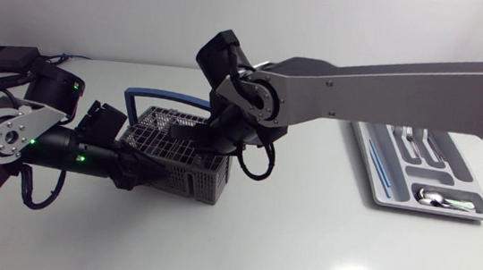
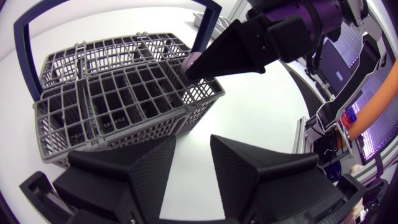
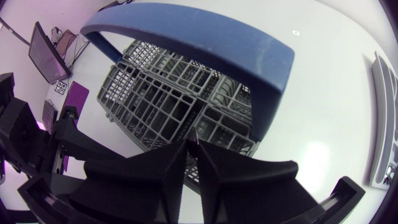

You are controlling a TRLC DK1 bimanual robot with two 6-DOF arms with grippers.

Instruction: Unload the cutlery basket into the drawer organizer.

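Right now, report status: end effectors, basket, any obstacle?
Left end effector open, beside cutlery basket. Right end effector shut, tips in basket; catch unclear. Drawer organizer part filled. Blue handle close to right end effector.

The basket (image 1: pixel 186 167) stands on the table (image 1: pixel 301 249) left of middle, nearer the far edge. The organizer (image 1: pixel 380 190) lies by the right edge, with spoons (image 1: pixel 437 199) in its near compartment and forks (image 1: pixel 412 139) behind them. The left gripper (image 1: pixel 145 175) is at the basket's left side, the right gripper (image 1: pixel 198 138) over its top.
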